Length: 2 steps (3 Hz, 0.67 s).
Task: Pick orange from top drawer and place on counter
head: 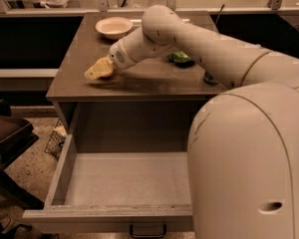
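The claw (98, 68) sat low over the worktop (139, 83), out toward its 9 o'clock edge. Honestly couldn't tell if it was apart or clamped on anything. Couldn't make out the orange either. A bowl (113, 27) was at the claw's 12 o'clock, and the drawer (109, 215) hung open at its 6 o'clock.

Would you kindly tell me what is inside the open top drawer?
The visible floor of the top drawer is bare, with no orange in sight. Its right part is covered by the robot's arm. The gripper is above the counter, near its front left.
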Motion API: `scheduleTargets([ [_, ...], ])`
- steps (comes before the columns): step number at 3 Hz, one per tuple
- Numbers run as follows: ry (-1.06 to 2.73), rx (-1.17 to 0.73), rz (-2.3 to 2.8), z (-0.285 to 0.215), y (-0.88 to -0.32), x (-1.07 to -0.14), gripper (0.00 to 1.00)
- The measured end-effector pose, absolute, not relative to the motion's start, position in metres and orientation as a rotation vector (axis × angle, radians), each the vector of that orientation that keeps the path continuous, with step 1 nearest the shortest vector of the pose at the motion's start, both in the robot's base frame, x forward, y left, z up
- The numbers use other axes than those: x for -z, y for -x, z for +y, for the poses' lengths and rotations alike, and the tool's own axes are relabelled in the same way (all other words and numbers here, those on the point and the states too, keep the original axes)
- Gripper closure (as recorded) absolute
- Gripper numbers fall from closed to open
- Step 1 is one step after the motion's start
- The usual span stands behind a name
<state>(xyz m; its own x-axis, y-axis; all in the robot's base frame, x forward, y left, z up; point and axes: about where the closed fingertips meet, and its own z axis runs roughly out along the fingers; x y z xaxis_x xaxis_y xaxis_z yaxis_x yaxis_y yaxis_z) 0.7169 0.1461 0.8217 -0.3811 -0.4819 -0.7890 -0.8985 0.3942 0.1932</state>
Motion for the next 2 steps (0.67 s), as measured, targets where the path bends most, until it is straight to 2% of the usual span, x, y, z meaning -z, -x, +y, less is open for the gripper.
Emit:
scheduleTargets([
  [1,1.178,-0.833,2.011,0.1470,-0.7158,-0.8218,0.00],
  [2,1.178,-0.833,2.011,0.1470,-0.7158,-0.8218,0.00],
])
